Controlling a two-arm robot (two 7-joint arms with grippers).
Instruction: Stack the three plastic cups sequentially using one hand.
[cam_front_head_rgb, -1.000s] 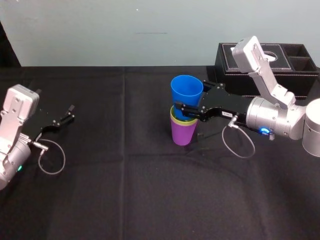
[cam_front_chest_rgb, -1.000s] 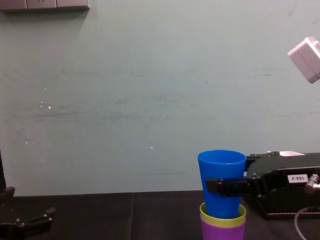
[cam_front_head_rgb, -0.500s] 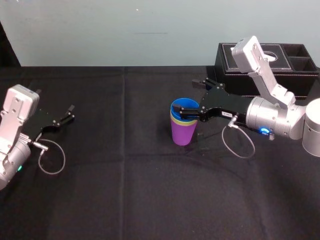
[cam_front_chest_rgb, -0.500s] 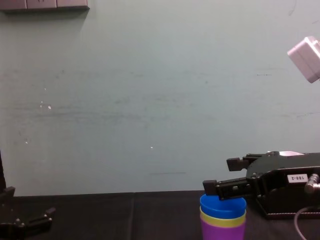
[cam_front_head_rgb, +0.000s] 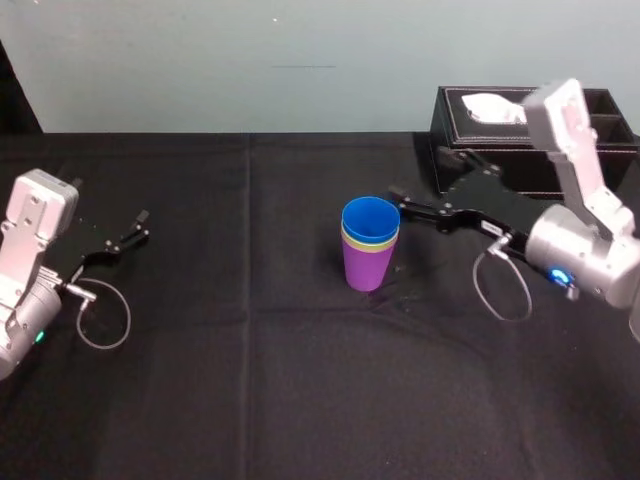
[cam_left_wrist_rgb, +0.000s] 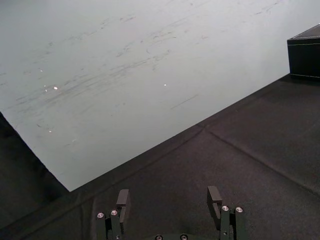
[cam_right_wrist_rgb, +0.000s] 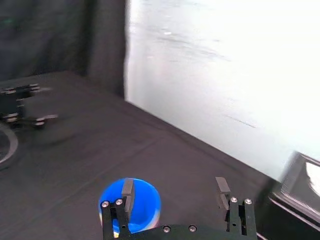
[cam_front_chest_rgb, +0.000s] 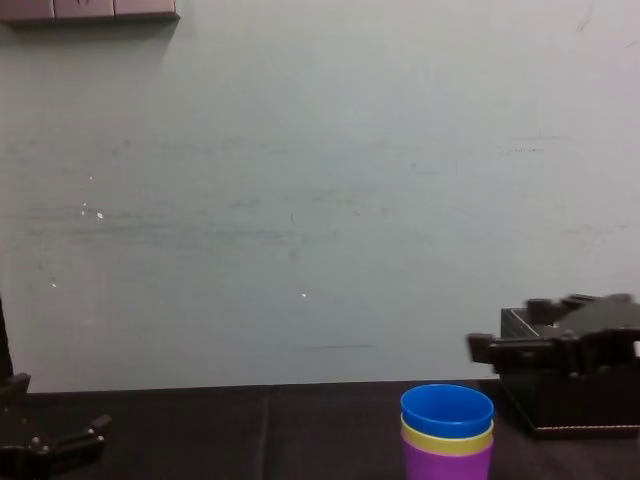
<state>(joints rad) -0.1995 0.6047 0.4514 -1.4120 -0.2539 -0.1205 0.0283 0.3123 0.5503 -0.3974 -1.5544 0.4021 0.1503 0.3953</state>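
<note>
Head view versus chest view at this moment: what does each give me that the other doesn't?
Head view adds: the blue cup's hollow inside, the white tissue on the box, and the cloth around the cups. Chest view adds: the side profile, blue over yellow-green over purple, against the black cloth. Both: three cups nested upright, the right gripper open and apart from them, the left gripper parked at the far left.

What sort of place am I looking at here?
Probably a robot test lab: a table draped in black cloth, a bare pale wall, and two arms, the left gripper parked at the table's left, the right gripper open beside the stacked plastic cups.
</note>
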